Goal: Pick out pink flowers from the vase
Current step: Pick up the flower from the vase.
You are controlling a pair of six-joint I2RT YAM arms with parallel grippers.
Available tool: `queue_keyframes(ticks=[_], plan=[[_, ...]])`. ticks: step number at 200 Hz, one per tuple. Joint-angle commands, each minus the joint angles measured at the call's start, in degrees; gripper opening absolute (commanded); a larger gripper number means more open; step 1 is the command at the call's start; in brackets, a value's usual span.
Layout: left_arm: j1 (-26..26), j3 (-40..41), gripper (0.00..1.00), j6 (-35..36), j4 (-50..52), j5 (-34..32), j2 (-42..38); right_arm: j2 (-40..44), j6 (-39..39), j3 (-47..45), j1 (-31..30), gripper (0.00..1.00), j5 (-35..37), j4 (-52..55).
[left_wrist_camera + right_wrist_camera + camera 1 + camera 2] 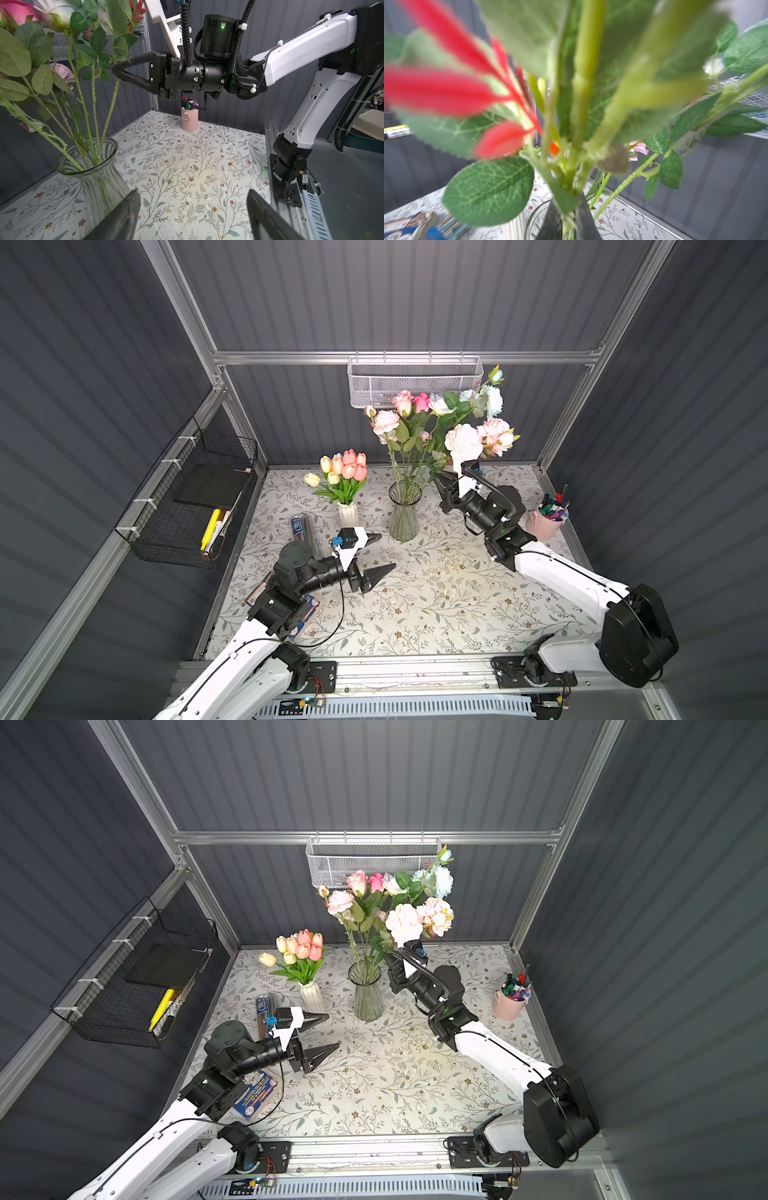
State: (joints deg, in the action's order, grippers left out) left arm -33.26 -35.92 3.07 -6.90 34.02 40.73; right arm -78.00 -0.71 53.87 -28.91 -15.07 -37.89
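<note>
Green and leafy, the stem is pinched between the closed jaws of your right gripper, just above the rim of the clear glass vase. The wrist view is too blurred to tell which bloom that stem carries, so check that it leads to a pink head before you pull. Draw it straight up along the vase's axis, slowly. The leaves look tangled with neighbouring stems and could drag a white rose out or tip the glass. Your left gripper hangs over the floral mat near the vase's base, jaws wide apart and empty. I judge it well placed to steady the vase. That vase holds most of the pink flowers: a pale pink rose, a hot-pink rose and ruffled peonies, mixed with pale blue roses. The white ribbed vase holds coral-pink tulips and yellow ones. The pink pot holds pens, and the black wire basket holds markers.
</note>
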Motion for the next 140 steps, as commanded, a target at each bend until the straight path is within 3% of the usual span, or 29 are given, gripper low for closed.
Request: queue_keyframes(ticks=[1, 54, 99, 118, 140], plan=[[-0.23, -0.12, 0.82, 1.24, 1.37, -1.13, -0.68, 2.22, -2.72, 4.31, 0.96, 0.0, -6.27, 7.0], [-0.23, -0.17, 0.83, 1.76, 1.78, -2.2, -1.09, 9.83, -7.19, 11.77, 0.96, 0.0, -7.65, 19.93], [-0.23, -0.46, 0.83, 2.08, 1.87, -2.2, -0.59, 17.29, -3.48, 16.18, 1.02, 0.0, -8.17, 33.41], [-0.23, -0.55, 0.83, 2.11, 1.81, -2.29, -0.44, 19.9, 1.2, 17.71, 1.0, 0.0, -3.7, 39.57], [-0.23, -0.6, 0.83, 2.03, 1.75, -2.29, -0.21, 23.04, 4.13, 21.01, 1.09, 0.0, 6.35, 51.29]])
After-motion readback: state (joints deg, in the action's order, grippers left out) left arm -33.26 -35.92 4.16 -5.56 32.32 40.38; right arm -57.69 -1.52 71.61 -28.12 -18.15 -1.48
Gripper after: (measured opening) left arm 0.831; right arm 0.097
